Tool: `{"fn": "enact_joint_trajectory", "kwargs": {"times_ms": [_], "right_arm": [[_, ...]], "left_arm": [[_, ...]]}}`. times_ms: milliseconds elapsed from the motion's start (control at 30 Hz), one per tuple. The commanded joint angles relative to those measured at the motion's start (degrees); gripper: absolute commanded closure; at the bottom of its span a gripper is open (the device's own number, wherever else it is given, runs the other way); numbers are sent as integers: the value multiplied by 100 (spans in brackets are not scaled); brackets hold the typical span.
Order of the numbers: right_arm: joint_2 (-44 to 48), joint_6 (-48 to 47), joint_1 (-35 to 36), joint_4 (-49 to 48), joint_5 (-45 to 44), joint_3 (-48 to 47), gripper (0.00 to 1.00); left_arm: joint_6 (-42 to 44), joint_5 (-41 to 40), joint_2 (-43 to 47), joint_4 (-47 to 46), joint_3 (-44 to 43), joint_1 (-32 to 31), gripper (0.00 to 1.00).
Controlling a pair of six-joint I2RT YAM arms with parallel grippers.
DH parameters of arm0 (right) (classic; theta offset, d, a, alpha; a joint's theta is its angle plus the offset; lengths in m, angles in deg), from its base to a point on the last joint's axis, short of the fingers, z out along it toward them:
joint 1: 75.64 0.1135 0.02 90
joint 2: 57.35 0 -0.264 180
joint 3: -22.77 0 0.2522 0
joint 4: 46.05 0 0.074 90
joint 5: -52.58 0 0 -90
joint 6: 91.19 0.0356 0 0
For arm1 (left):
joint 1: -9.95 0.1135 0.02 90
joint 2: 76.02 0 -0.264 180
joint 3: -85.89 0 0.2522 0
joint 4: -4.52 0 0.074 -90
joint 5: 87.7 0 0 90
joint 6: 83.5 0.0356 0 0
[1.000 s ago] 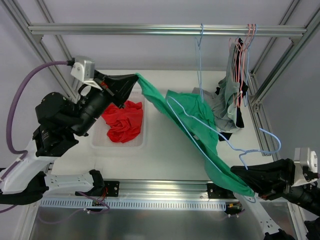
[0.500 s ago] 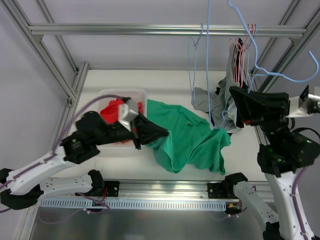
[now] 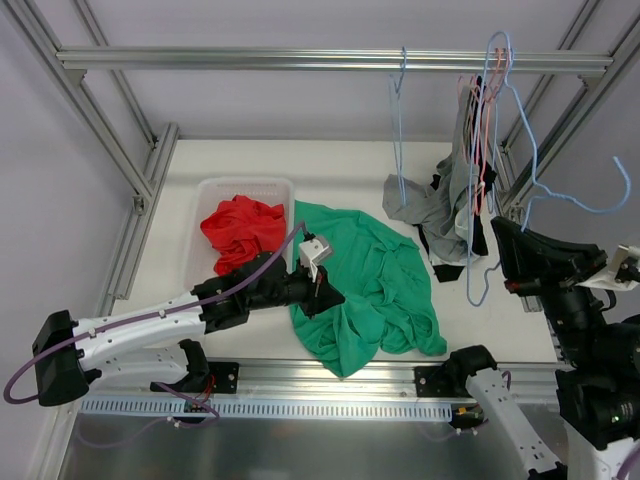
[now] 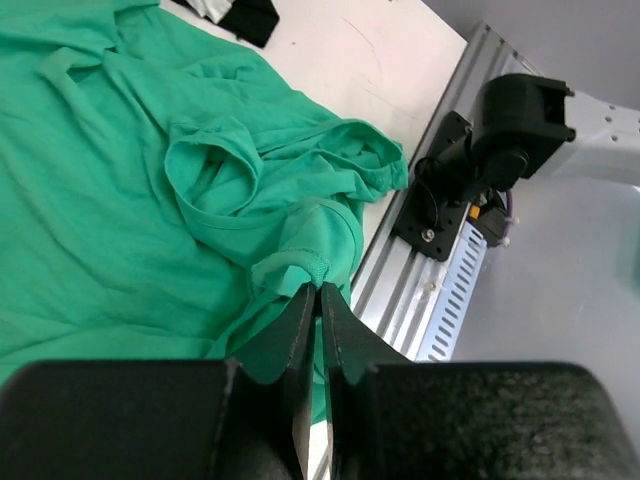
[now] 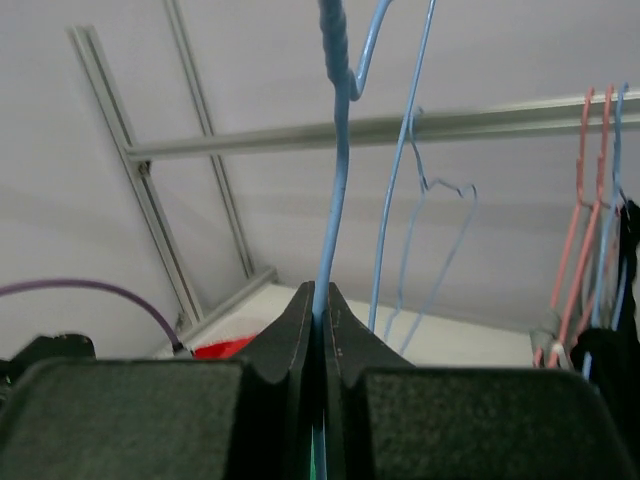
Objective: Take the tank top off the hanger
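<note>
My left claw (image 4: 320, 290) is pinched shut on a fold of the tank top (image 3: 385, 285), which lies crumpled mid-table, free of the hanger (image 5: 331, 210). Tugging nearer may spill it over the edge. My right claw (image 5: 320, 295), clamped on the hanger, may snag the hung clothes (image 3: 455, 215).

White table (image 3: 340, 170) inside aluminium frame (image 3: 300, 60)

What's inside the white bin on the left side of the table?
A crumpled red garment, filling most of the bin. Anything beneath it is covered, so I cannot tell.
</note>
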State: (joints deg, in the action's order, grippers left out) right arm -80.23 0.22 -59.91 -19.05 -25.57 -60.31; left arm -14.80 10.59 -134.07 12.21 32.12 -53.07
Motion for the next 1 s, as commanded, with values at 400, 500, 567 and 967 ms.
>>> {"fn": "enact_joint_trajectory", "kwargs": {"times_ms": [400, 500, 567, 967], "right_arm": [[-3080, -940, 1, 2887, -473, -1917, 100], [-4012, -1020, -8, 2887, -465, -2673, 99], [-4599, -1037, -17, 2895, -421, -3218, 100], [-6729, -1187, -26, 2939, -263, -5196, 100]], "left_arm": [[258, -1471, 459, 1871, -1448, -34, 1], [267, -1471, 688, 2100, -1405, -43, 1], [267, -1349, 829, 2145, -1291, -34, 1], [117, -1155, 909, 2285, -939, -43, 1]]}}
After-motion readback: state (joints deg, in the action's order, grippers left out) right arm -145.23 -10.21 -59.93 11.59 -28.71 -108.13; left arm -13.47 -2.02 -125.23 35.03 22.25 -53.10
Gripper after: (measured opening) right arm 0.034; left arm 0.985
